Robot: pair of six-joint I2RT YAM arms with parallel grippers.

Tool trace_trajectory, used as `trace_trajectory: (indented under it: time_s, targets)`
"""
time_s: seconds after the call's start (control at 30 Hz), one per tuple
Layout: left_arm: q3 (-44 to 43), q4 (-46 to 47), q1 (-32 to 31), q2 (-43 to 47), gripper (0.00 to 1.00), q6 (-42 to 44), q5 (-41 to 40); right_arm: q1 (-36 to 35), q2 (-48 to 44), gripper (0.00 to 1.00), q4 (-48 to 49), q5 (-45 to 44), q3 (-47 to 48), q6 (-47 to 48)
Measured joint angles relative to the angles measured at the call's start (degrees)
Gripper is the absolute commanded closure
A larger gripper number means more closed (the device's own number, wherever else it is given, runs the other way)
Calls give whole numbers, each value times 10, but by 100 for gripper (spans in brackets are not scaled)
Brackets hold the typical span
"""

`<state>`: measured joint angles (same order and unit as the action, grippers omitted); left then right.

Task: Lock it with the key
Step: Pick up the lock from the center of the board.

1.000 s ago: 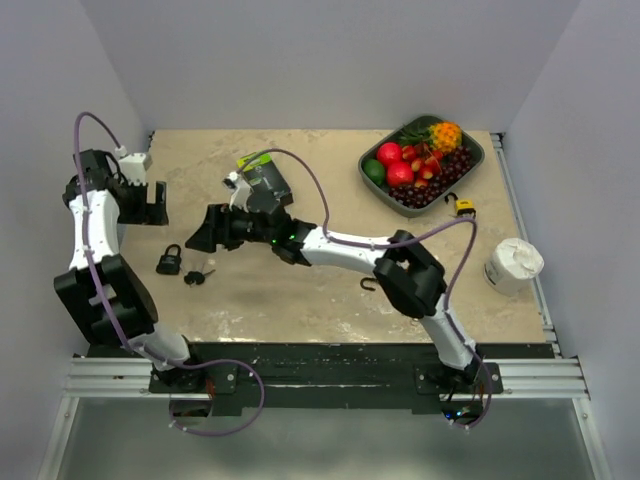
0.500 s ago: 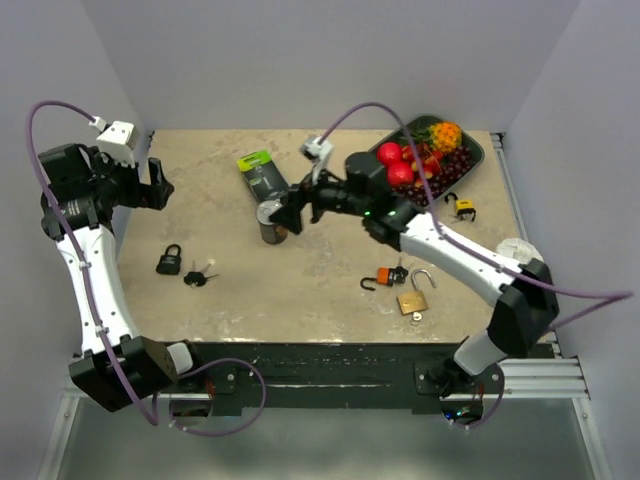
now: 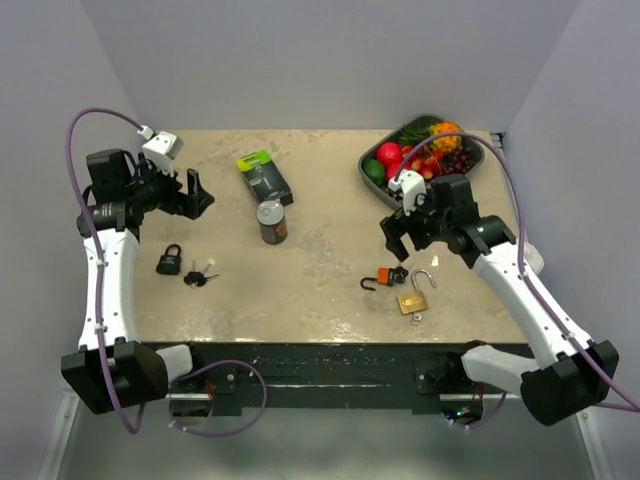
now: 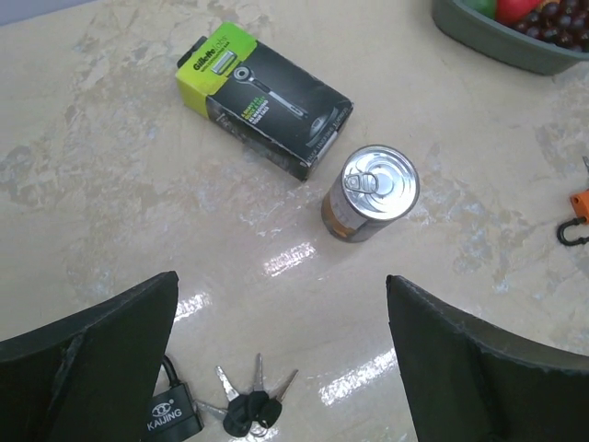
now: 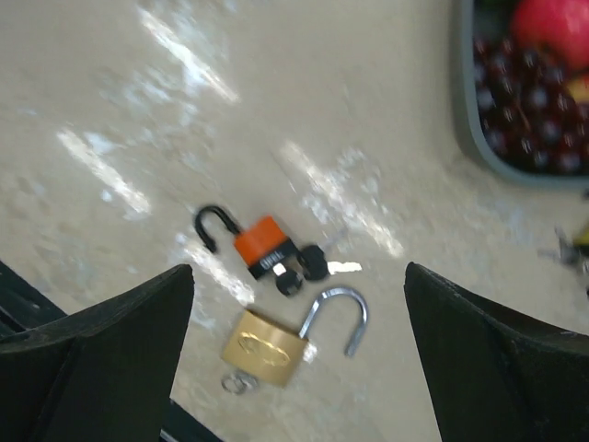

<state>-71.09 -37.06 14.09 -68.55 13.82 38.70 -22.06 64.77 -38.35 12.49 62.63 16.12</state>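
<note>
We see our left gripper (image 3: 196, 194) hanging above the table to the left of the can (image 3: 271, 221), its fingers spread wide with nothing between them. Our right gripper (image 3: 398, 237) hangs well to the right of the can, its fingers also wide apart and empty. The orange padlock (image 3: 383, 279), shackle swung open and a black-headed key (image 5: 313, 264) touching its body, lies right of the can and nearer the arm bases. The brass padlock (image 3: 413, 300), also open, lies just beside it, farther from the can. A black padlock (image 3: 169, 262), shackle closed, lies left of the can, with a bunch of keys (image 3: 198, 276) just beside it on the side toward the can. A green-and-black box (image 3: 265, 176) lies just behind the can.
</note>
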Motion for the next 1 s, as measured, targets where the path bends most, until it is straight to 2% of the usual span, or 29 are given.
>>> trace_trajectory:
  time_s: [0.17,0.43,0.57,0.8,1.0]
  targets:
    - [6,23,0,0,1,-15,-15,72,68,3,-86,-31,9,35]
    - [30,37,0,3,1,-14,-20,76,129,11,-110,-4,-22,149]
    - [35,34,0,4,1,-10,-16,57,167,11,-99,15,-30,185]
    - [36,32,0,4,2,-8,-7,-35,224,12,-51,7,-40,213]
    - [45,27,0,7,2,-2,-1,-38,275,11,-36,-11,-40,257]
